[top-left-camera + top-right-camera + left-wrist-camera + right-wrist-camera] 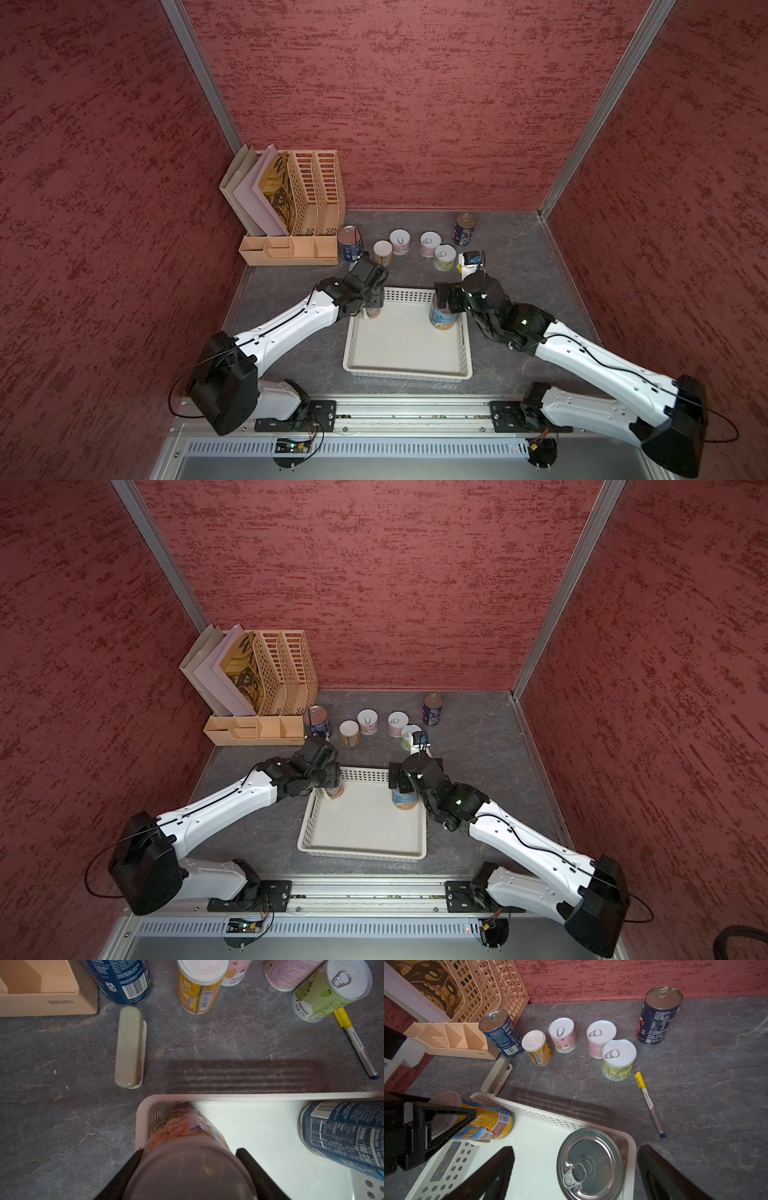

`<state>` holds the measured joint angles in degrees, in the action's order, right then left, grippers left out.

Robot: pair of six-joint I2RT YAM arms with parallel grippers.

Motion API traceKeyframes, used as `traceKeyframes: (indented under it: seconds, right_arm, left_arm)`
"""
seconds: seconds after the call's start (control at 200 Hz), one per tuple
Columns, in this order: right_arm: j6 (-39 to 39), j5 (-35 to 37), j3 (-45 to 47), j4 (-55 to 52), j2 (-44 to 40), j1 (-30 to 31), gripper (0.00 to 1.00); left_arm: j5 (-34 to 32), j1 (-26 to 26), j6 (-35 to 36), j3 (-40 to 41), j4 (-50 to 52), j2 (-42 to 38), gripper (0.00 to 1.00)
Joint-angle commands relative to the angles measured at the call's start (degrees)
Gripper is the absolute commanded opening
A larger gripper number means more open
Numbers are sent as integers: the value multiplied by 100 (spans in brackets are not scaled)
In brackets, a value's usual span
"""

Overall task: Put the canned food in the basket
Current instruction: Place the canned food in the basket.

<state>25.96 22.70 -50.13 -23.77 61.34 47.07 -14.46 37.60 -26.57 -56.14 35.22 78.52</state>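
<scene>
While tilted into the far-left corner of the basket [405, 345], orange-labelled can [488, 1124] clamped between left gripper [189, 1154] fingers. Blue can [444, 319] upright inside basket's far-right corner, straddled without contact by wide-spread right gripper [575, 1148]. Six other cans [618, 1059] standing beyond basket's far edge.

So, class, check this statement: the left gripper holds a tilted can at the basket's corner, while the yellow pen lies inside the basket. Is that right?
Not quite; one detail is off. The yellow pen lies on the table, outside the basket, near the green can; the right wrist view shows this. The left gripper does hold a tilted can at the basket's corner.
</scene>
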Motion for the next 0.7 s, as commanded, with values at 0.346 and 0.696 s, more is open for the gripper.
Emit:
traceKeyframes:
  seconds: [0.346,0.696]
  right_arm:
    - [-27,7,18,129,88,-44,98]
    - [-28,7,12,142,141,-35,98]
  left_arm:
    - [-367,-70,-196,-303,-248,302,60]
    - [-157,-110,-162,-173,-432,26,100]
